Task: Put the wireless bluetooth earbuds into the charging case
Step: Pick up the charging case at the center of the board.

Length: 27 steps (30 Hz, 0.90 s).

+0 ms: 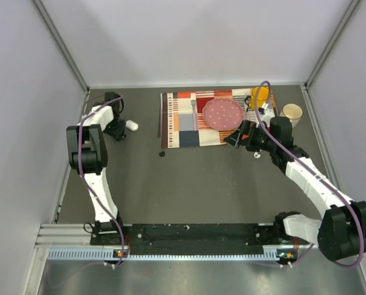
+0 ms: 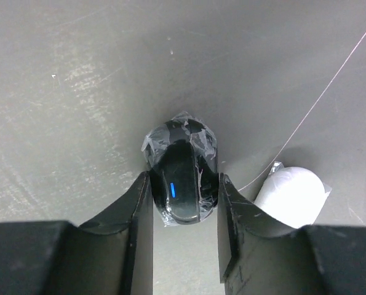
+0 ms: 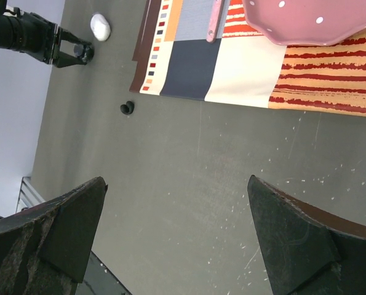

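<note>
Black earbud (image 1: 162,153): it is lying loose on the bare table (image 1: 201,190), just off the near left corner of the striped placemat (image 1: 183,129) and well apart from both arms. I am not making out the white buds with any confidence. Black case (image 2: 179,153): an oval pod wrapped in clear film and showing a blue light, it is sitting at the far left of the table with a white pod (image 2: 291,195) just beside it. I am reading this black pod as the charging case, and judging that it is being gripped either to carry it toward the bud or to steady it for loading. Left claw (image 2: 184,184): it is standing narrow, its two fingers pressing the case's opposite flanks, so I am treating the case as held. The white pod is lying outside one finger, and I cannot tell whether it is touching. Right claw (image 3: 175,180): it is hanging spread wide over bare table by the placemat's edge, holding and touching nothing, with a pink plate (image 3: 306,24) on the mat beyond it. I am judging it to be waiting to fetch the bud.
</note>
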### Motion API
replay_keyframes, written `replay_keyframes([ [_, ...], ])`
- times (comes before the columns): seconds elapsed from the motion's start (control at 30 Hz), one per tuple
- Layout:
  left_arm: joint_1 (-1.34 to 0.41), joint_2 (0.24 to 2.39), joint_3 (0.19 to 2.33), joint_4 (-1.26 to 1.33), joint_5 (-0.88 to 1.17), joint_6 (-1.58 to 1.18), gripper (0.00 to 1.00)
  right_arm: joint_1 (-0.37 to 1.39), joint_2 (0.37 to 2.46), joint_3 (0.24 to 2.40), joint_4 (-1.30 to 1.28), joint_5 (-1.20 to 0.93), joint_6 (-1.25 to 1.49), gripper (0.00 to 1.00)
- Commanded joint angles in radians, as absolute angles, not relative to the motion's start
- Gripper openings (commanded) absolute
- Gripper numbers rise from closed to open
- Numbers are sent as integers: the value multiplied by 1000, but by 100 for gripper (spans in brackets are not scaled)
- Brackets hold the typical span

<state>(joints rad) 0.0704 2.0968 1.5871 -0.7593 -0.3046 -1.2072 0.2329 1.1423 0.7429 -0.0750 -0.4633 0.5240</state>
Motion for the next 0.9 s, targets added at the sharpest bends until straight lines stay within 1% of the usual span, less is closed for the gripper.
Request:
replay_keyframes([
  [0.0, 77, 2068, 1526, -736, -351, -1158, 19, 238, 1150, 807, -55, -468, 509, 99],
  [0.03, 75, 2051, 1502, -715, -354, -1144, 10, 236, 1150, 808, -54, -469, 514, 99],
  [0.1, 75, 1985, 1432, -668, -351, -1106, 4, 236, 1154, 808, -41, -479, 522, 99],
  [0.17, 75, 1901, 1379, -576, -330, -1054, 0, 236, 1161, 810, -32, -494, 526, 99],
  [0.23, 75, 1841, 1309, -525, -273, -1011, 0, 236, 1164, 811, -29, -494, 538, 99],
  [0.27, 75, 1779, 1283, -447, -235, -949, 0, 236, 1164, 807, -14, -498, 548, 99],
  [0.33, 74, 1711, 1192, -375, -139, -896, 0, 236, 1166, 795, -2, -509, 577, 99],
  [0.37, 72, 1636, 1154, -298, -105, -849, 0, 236, 1164, 789, 32, -524, 587, 99],
  [0.43, 71, 1551, 1030, -212, -42, -804, 0, 238, 1163, 770, 69, -534, 620, 98],
  [0.47, 69, 1460, 984, -98, 51, -745, 0, 236, 1160, 764, 83, -547, 632, 98],
  [0.5, 69, 1415, 897, -45, 113, -712, 0, 236, 1158, 758, 107, -557, 646, 98],
  [0.53, 69, 1369, 861, -8, 159, -689, 0, 236, 1154, 746, 116, -564, 653, 98],
  [0.57, 69, 1286, 829, 50, 266, -646, 0, 236, 1152, 739, 123, -575, 655, 98],
  [0.6, 68, 1248, 772, 127, 320, -622, 0, 236, 1147, 736, 126, -578, 657, 98],
  [0.63, 66, 1211, 752, 159, 369, -586, 0, 236, 1143, 729, 129, -580, 661, 98],
  [0.67, 64, 1148, 735, 181, 481, -565, 0, 236, 1138, 726, 130, -583, 666, 98],
  [0.73, 40, 1085, 709, 222, 581, -475, 2, 236, 1137, 718, 144, -604, 672, 97],
  [0.77, 23, 1024, 704, 219, 613, -442, 2, 236, 1135, 713, 147, -629, 675, 97],
  [0.8, -33, 990, 701, 192, 645, -402, 3, 236, 1138, 713, 150, -643, 678, 97],
  [0.87, -104, 899, 699, 152, 637, -257, 2, 238, 1141, 715, 158, -693, 675, 95],
])
